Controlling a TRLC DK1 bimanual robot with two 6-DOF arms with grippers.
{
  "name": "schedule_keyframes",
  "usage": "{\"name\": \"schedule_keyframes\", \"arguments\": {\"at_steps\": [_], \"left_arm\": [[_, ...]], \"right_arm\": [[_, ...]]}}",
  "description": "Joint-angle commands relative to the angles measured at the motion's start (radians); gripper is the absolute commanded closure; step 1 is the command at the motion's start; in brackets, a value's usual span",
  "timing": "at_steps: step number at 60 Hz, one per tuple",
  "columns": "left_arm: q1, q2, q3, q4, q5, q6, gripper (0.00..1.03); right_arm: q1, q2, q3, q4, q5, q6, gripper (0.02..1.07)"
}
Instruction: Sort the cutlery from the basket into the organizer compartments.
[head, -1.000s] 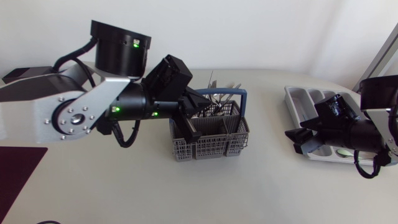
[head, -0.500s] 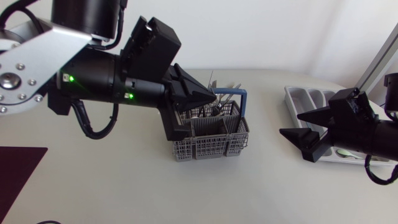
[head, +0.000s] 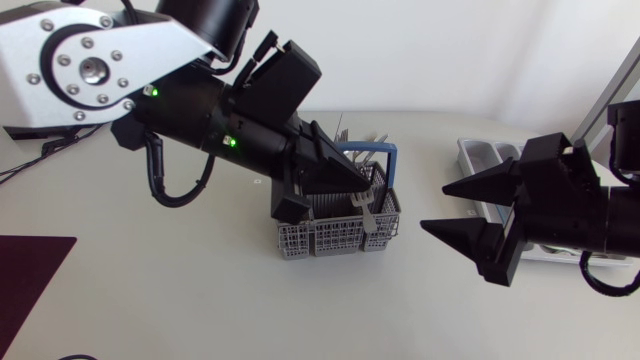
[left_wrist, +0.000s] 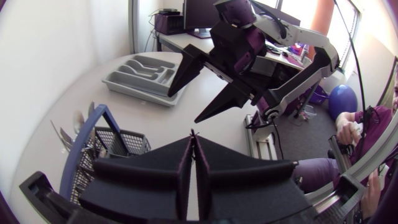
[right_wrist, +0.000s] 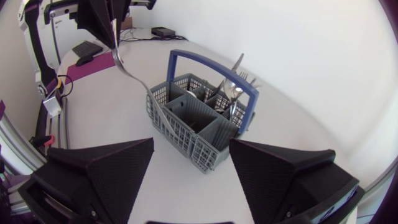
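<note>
Left jaws (left_wrist: 193, 142) clench a fork (right_wrist: 115, 43) hanging just above the grey basket (head: 335, 238) of cutlery; right jaws (head: 434, 207) gape wide over the surface (head: 200, 290) between basket and organizer (head: 478, 152).

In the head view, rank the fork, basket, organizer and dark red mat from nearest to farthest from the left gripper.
1. The fork: clamped in the left gripper, hanging over the basket.
2. The basket: just beneath the gripper, mid-table.
3. The organizer: off to the right side of the table.
4. The dark red mat: farthest, at the table's left edge.
</note>
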Motion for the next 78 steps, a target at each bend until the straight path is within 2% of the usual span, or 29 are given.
{"name": "schedule_keyframes", "arguments": {"at_steps": [1, 11, 17, 31, 41, 54, 67, 78], "left_arm": [[0.006, 0.039, 0.076, -0.046, 0.059, 0.035, 1.0], [0.001, 0.101, 0.166, -0.161, 0.146, 0.062, 1.0], [0.001, 0.121, 0.195, -0.193, 0.189, 0.067, 1.0], [-0.019, 0.153, 0.22, -0.231, 0.2, 0.09, 1.0], [-0.02, 0.162, 0.237, -0.244, 0.209, 0.09, 1.0], [-0.019, 0.165, 0.243, -0.25, 0.216, 0.088, 1.0], [-0.014, 0.173, 0.244, -0.251, 0.217, 0.09, 1.0], [-0.008, 0.174, 0.241, -0.251, 0.219, 0.09, 1.0]], "right_arm": [[0.033, 0.005, 0.021, -0.011, -0.015, -0.025, 0.2], [0.075, 0.012, 0.023, -0.009, -0.06, -0.023, 0.21], [0.111, 0.026, 0.021, 0.0, -0.069, -0.023, 0.29], [0.151, 0.04, 0.003, 0.04, -0.089, -0.009, 0.48], [0.188, 0.057, -0.002, 0.06, -0.086, 0.005, 0.49], [0.213, 0.081, -0.01, 0.08, -0.078, 0.012, 0.64], [0.229, 0.09, -0.011, 0.088, -0.077, 0.025, 0.88], [0.237, 0.09, -0.011, 0.075, -0.077, 0.031, 0.95]]}}
